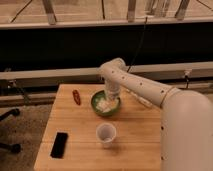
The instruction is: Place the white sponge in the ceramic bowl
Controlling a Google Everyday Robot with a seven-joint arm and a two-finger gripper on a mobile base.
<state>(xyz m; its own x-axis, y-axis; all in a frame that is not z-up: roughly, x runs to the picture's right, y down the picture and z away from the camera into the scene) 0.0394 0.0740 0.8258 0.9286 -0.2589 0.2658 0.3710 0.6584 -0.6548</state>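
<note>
On a wooden table point(80, 125), a dark flat phone-like object point(59, 144) is seen near the front left corner, and a small red item point(76, 96) lies toward the back edge. A white cup point(106, 134) stands upright at centre front, apart from the rest. Just behind it, the green ceramic bowl point(105, 104) is shown with a pale mass inside, taken to be the white sponge point(103, 105), resting within the rim. The gripper point(112, 100) is lowered into the bowl from above at the end of the white arm point(145, 90), which reaches in from the right, where the robot's bulky body fills the frame. Whether the sponge is clamped or freed cannot be told.

The placing step is judged to be in hand, with the task close to complete. What is called for next is a release of the sponge, followed by a straight upward withdrawal so that the bowl is not dragged or tipped.
</note>
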